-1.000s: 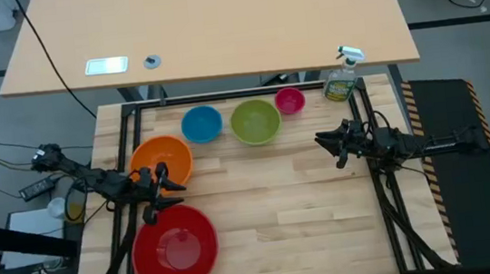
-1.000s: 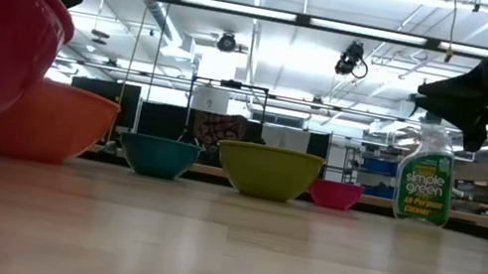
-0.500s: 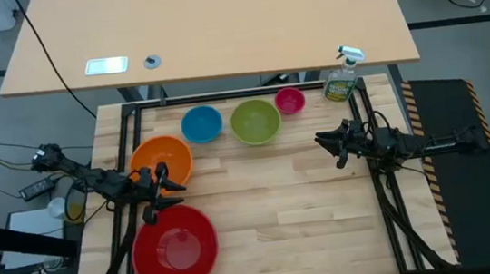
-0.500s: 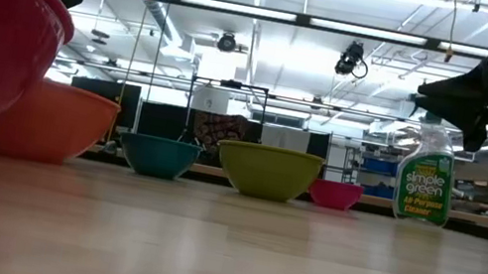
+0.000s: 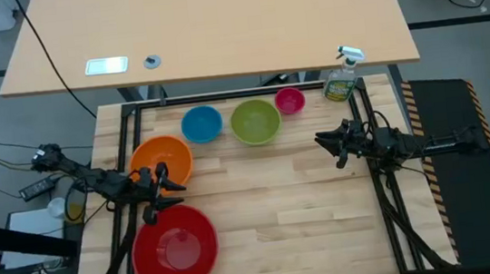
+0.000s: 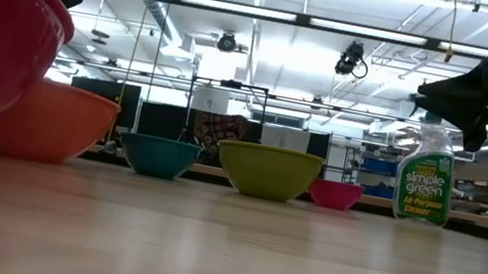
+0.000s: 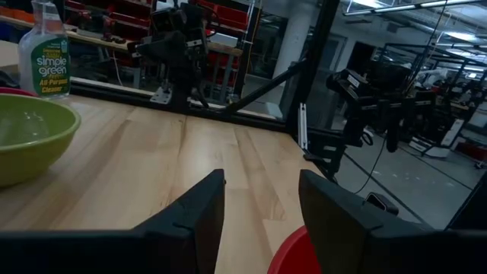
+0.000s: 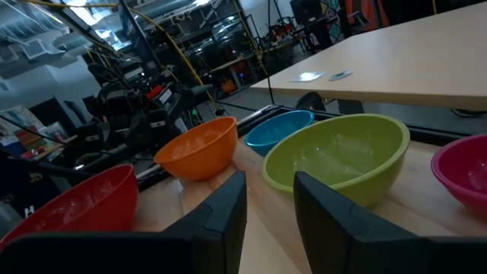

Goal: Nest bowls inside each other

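Note:
Five bowls stand upright on their bases on the wooden table. The red bowl [image 5: 176,248] is at the near left, the orange bowl [image 5: 162,159] behind it. The blue bowl [image 5: 202,124], green bowl [image 5: 255,121] and small pink bowl [image 5: 290,101] form a row along the far edge. My left gripper [image 5: 172,189] hangs open above the table between the orange and red bowls, its fingers level. My right gripper [image 5: 326,145] hangs open above the table's right part, pointing toward the bowls. Neither holds anything.
A spray bottle of green cleaner [image 5: 341,77] stands at the far right corner beside the pink bowl. A black frame [image 5: 240,92] borders the table. The table's middle and near right [image 5: 308,212] are bare wood. A larger desk [image 5: 215,21] stands behind.

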### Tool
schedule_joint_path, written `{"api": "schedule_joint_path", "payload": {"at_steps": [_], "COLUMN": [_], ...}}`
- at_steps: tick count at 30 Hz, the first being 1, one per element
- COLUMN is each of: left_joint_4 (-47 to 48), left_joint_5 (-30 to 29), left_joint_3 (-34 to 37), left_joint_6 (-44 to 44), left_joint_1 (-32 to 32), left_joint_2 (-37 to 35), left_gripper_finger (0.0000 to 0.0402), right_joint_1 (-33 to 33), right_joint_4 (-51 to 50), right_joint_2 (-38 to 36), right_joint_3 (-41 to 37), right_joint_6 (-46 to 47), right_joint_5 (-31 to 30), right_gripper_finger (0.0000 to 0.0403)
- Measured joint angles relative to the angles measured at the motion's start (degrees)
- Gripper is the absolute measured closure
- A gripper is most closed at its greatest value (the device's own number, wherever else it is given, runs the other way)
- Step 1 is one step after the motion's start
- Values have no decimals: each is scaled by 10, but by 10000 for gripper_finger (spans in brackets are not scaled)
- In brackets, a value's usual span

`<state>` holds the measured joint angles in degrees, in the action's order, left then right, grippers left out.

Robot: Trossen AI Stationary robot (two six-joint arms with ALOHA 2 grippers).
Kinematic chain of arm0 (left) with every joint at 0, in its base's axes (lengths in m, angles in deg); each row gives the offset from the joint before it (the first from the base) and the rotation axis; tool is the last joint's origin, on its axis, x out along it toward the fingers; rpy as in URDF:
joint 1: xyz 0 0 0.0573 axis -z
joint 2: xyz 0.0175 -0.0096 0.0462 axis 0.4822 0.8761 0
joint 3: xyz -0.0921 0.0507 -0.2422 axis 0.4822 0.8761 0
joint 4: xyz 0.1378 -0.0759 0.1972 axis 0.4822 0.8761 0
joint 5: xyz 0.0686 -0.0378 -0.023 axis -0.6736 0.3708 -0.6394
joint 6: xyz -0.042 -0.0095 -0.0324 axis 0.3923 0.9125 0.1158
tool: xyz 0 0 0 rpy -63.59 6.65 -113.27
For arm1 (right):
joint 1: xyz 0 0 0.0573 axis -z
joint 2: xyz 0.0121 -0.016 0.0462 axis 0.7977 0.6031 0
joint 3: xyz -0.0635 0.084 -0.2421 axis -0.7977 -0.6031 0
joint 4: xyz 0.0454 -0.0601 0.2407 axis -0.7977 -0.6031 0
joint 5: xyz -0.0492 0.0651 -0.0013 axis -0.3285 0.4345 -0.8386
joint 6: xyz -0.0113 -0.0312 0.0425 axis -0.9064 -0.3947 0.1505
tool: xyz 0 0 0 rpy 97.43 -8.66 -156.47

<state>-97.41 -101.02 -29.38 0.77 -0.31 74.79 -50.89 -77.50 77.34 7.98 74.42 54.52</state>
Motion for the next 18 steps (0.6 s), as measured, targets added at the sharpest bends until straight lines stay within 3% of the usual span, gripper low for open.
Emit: {"api": "schedule_joint_path", "payload": {"at_steps": [10,18], "left_joint_4": [-5,-118], "left_joint_5": [0,0], "left_joint_3": [0,0], "left_joint_6": [5,-4], "left_joint_1": [0,0], "left_joint_2": [0,0], "left_gripper_finger": [230,230], "right_joint_1": [0,0], "right_joint_4": [0,0], "right_joint_2": [0,0], "right_joint_3": [0,0], "right_joint_6": [0,-8], "right_joint_5": [0,-7], "right_gripper_finger": [284,284]}}
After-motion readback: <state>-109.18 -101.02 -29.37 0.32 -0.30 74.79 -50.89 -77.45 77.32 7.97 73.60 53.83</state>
